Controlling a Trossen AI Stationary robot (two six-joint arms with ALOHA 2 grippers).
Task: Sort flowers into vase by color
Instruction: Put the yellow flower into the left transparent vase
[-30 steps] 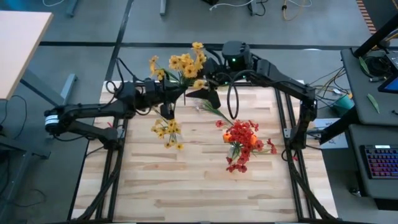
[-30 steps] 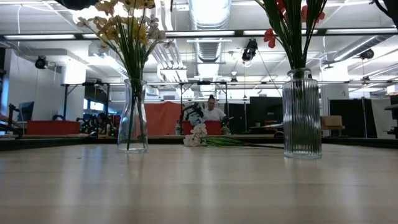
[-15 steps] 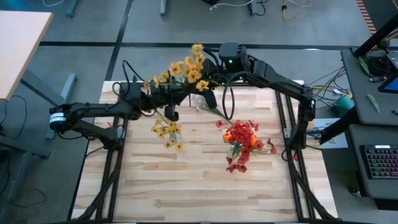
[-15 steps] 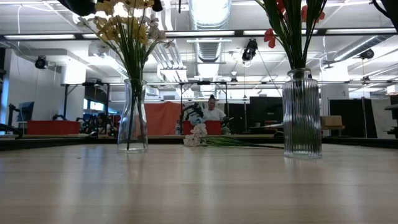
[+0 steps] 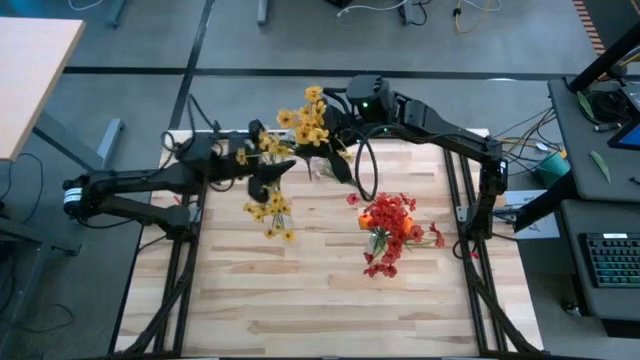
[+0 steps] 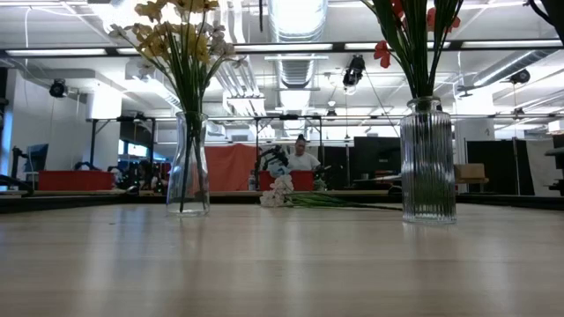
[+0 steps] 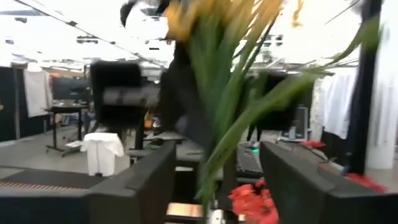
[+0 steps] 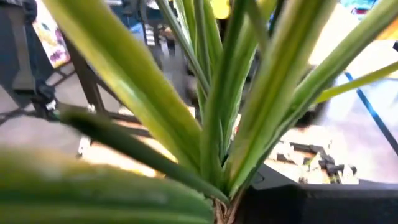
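Handover is happening at the table's far edge. The yellow flowers [image 5: 309, 120] are now sitting in the right gripper [image 5: 335, 152], jaws clamped on the green stalks [image 8: 217, 124]; a second ago the left gripper [image 5: 268, 172] was gripping them. Left jaws are now spreading apart around the stalks [image 7: 217, 124], arm pulling back leftward. Yellow vase [image 6: 189, 164] and red vase [image 6: 427, 159] are standing unchanged. White flowers [image 6: 284, 191] are lying flat between them, farther back.
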